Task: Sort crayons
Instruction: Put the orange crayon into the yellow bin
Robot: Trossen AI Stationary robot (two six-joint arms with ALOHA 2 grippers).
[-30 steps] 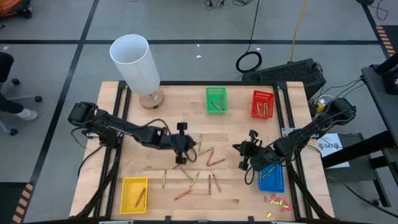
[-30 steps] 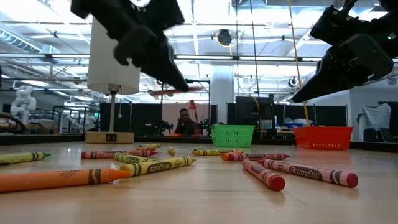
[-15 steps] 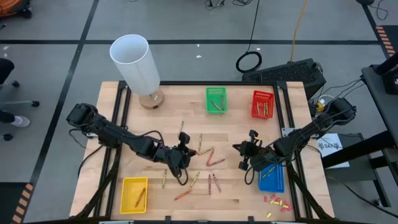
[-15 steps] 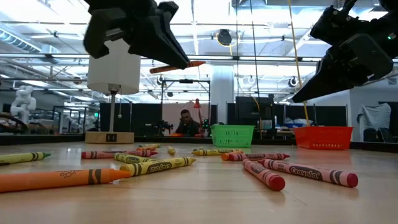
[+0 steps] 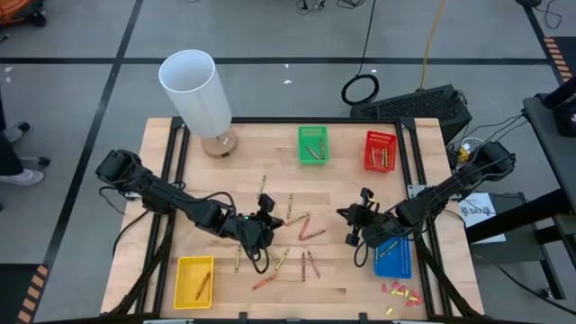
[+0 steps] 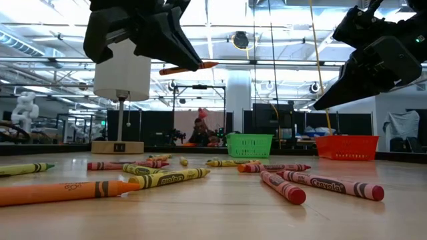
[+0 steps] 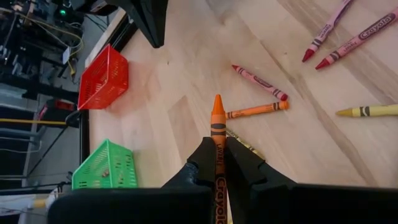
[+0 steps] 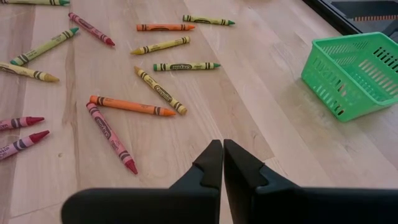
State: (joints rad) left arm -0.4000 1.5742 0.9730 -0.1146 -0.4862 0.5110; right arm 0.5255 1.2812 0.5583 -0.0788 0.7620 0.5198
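Several crayons lie scattered on the wooden table, red, orange, yellow and green ones; the right wrist view shows them too. My left gripper hangs above the left part of this scatter, shut on an orange crayon. My right gripper is shut and empty, above the table to the right of the scatter. More crayons lie in the green basket, the red basket and the yellow basket. My left gripper pinches the orange crayon's wrapped shaft between its two fingers. The crayon lies along the fingers, and its pointed tip sticks out past the fingertips. In the low view the crayon is about level and lifted clear of the table.
A white lamp stands at the far left corner. The blue basket sits under the right arm at the near right. Small red and yellow bits lie near it by the near edge.
My left gripper has swung toward the table's near edge with the orange crayon and has rolled about its own axis; it stays shut. The crayon stays clear of the table.
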